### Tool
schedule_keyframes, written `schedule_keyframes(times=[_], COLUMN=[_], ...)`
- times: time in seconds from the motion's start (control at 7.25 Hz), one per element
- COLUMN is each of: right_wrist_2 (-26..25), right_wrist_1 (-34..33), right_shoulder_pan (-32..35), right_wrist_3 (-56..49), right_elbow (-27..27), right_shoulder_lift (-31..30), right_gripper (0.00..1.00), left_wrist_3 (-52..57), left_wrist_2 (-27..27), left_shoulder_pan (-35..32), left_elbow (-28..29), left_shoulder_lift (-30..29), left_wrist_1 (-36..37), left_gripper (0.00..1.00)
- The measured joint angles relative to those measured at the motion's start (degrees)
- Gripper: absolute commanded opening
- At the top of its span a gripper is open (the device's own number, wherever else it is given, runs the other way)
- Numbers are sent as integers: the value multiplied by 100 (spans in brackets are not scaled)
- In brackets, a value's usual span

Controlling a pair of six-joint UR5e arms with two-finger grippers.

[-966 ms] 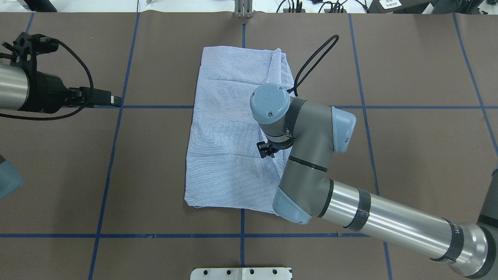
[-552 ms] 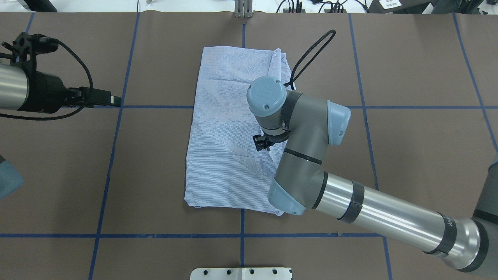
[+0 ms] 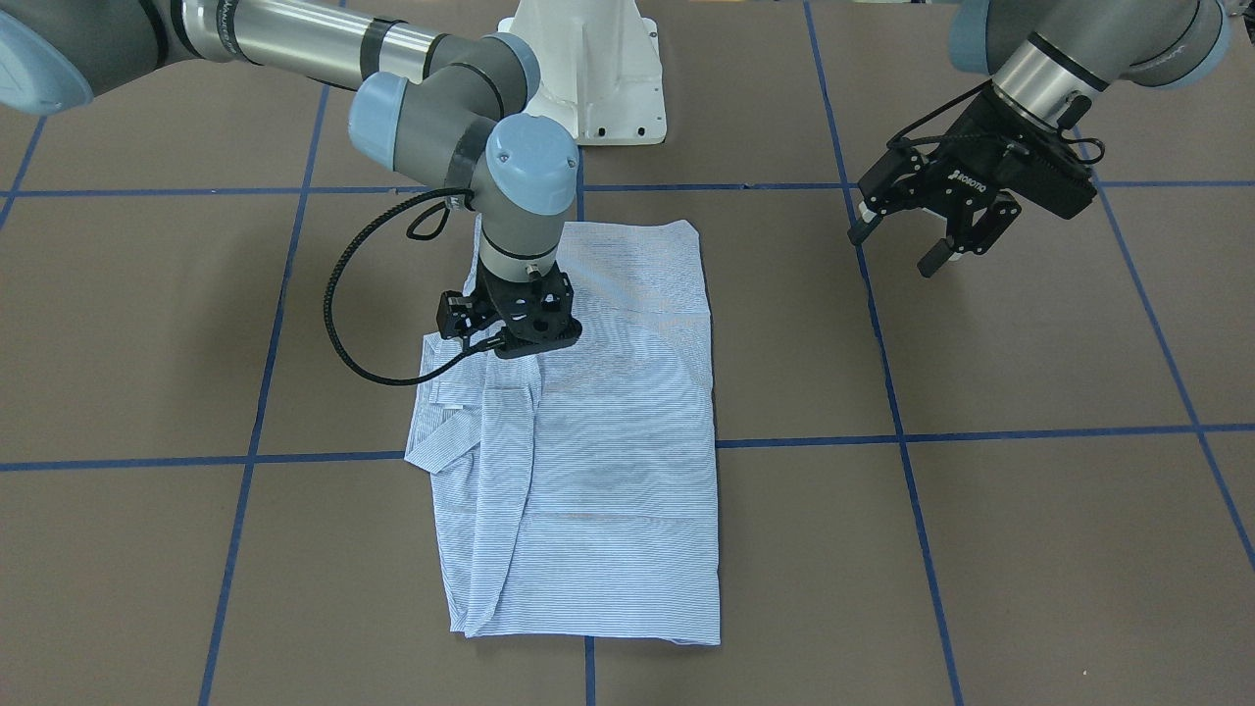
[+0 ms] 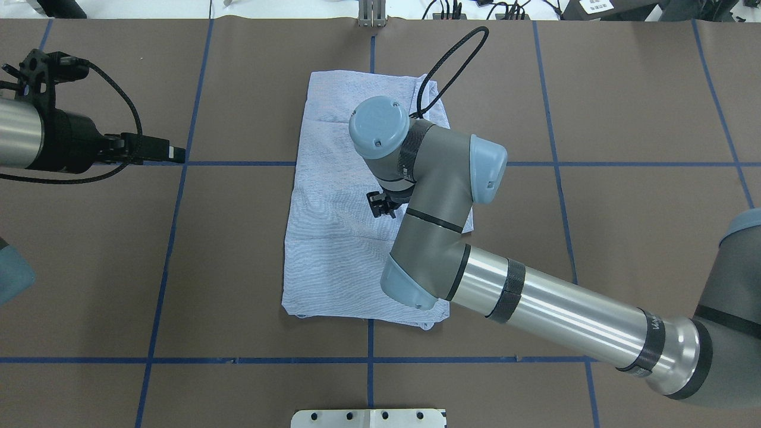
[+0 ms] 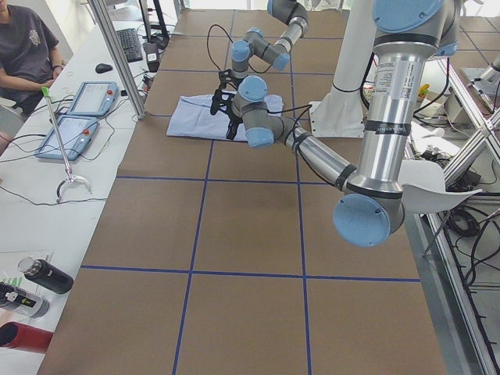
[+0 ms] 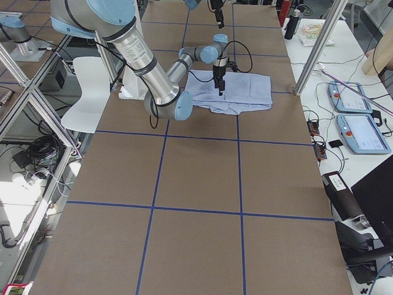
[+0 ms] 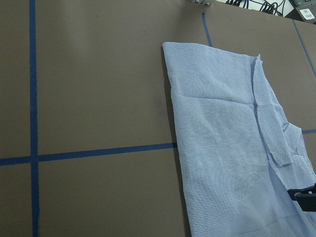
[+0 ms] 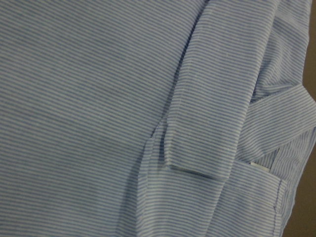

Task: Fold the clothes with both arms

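The blue-and-white striped shirt [image 3: 618,441] lies folded into a long rectangle on the brown table; it also shows in the overhead view [image 4: 333,238]. One sleeve [image 3: 505,471] is folded lengthwise over it, and its cuff [image 8: 197,158] lies flat. My right gripper [image 3: 520,351] points down over the sleeve's upper end; the wrist hides most of it from overhead [image 4: 380,205], but it is open. My left gripper [image 3: 894,250] is open and empty, hovering over bare table to the side of the shirt [image 4: 172,153].
The white pedestal base [image 3: 588,78] stands just behind the shirt. Blue tape lines [image 4: 178,238] cross the table. The right arm's black cable [image 3: 338,314] loops beside the shirt. Tablets [image 5: 78,98] and bottles [image 5: 47,277] sit on the side table near a seated operator.
My right arm and gripper have moved a little over the shirt toward the top left in the overhead view. The shirt and the left arm have not moved.
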Motion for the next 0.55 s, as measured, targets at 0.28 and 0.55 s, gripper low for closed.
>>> schedule_keyframes(times=[0.28, 0.55], right_wrist_2=[-5, 18], right_wrist_1=[1, -13], right_shoulder_pan=[-32, -48], right_wrist_3=[-52, -90], right_elbow=[-67, -48], right_shoulder_lift=[-139, -285], right_gripper=[100, 100], left_wrist_3=[0, 0], left_wrist_2=[0, -6], left_shoulder_pan=[5, 8], left_elbow=[1, 1], left_shoulder_lift=[0, 0], left_wrist_1=[0, 0], left_gripper=[99, 99])
